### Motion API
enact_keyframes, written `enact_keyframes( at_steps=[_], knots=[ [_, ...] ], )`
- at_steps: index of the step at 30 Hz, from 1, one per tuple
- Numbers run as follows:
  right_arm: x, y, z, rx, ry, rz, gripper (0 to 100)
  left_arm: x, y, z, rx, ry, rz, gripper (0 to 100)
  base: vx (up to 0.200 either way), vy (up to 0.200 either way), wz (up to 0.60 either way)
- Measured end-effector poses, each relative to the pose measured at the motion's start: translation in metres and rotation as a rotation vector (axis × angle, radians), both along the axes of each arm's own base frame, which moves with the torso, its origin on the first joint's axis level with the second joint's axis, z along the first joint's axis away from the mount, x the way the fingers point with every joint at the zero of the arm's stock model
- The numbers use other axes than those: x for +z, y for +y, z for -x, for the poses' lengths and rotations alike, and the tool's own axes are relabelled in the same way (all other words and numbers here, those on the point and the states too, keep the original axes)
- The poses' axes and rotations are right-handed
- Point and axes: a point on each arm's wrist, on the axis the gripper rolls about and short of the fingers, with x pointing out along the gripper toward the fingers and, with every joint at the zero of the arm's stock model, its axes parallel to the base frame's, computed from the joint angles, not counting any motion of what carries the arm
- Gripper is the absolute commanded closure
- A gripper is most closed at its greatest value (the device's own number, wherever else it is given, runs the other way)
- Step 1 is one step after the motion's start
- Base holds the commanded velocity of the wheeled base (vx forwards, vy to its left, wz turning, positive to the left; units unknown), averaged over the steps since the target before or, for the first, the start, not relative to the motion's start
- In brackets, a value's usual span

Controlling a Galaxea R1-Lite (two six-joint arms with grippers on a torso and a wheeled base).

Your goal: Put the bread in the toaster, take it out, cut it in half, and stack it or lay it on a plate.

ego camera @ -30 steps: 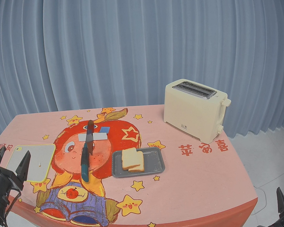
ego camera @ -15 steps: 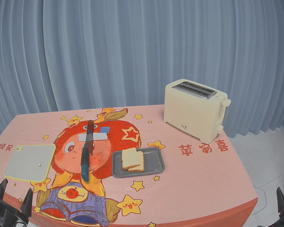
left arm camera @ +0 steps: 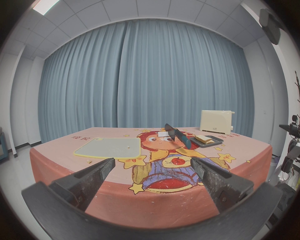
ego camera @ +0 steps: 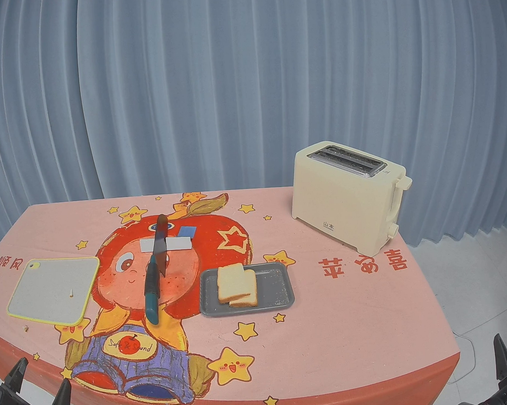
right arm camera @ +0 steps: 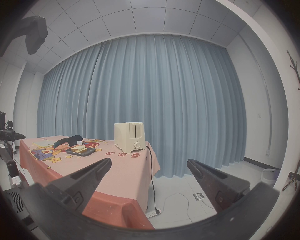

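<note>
Two stacked pieces of bread (ego camera: 236, 285) (left arm camera: 203, 138) (right arm camera: 78, 149) lie on a grey tray (ego camera: 277, 291) in the middle of the table. The cream toaster (ego camera: 348, 196) (left arm camera: 216, 121) (right arm camera: 129, 136) stands at the far right, slots empty. A blue-handled knife (ego camera: 155, 268) (left arm camera: 178, 135) (right arm camera: 67, 140) rests propped up left of the tray. My left gripper (ego camera: 40, 390) (left arm camera: 153, 170) hangs open below the table's front left edge, holding nothing. My right gripper (right arm camera: 149, 173) is open and off the table's right side, with one of its fingers (ego camera: 501, 358) showing low at the right.
A grey cutting board (ego camera: 55, 290) (left arm camera: 111, 147) with a yellow rim lies at the table's left. A power cord (right arm camera: 152, 178) hangs from the toaster down to a floor socket. A blue curtain closes off the back.
My left gripper has dropped from over the cutting board to below the table's front left edge. Bread, knife and toaster are where they were.
</note>
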Motion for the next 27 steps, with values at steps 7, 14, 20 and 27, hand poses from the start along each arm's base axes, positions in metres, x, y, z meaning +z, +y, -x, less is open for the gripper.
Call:
enact_keyframes(
  at_steps=[7,14,20,27],
  knots=[
    [0.0,0.0,0.0,0.0,0.0,0.0,0,-0.0008,0.0,0.0018,0.001,-0.017,-0.003,0,0.0,0.0,0.0],
    [0.0,0.0,0.0,0.0,0.0,0.0,0,-0.0015,-0.0011,0.0051,0.062,-0.055,-0.007,0,0.0,0.0,0.0],
    [0.0,0.0,0.0,0.0,0.0,0.0,0,-0.0022,-0.0013,0.0071,0.057,-0.079,-0.004,0,0.0,0.0,0.0],
    [0.0,0.0,0.0,0.0,0.0,0.0,0,-0.0025,-0.0014,0.0078,0.057,-0.086,-0.004,0,0.0,0.0,0.0]
  ],
)
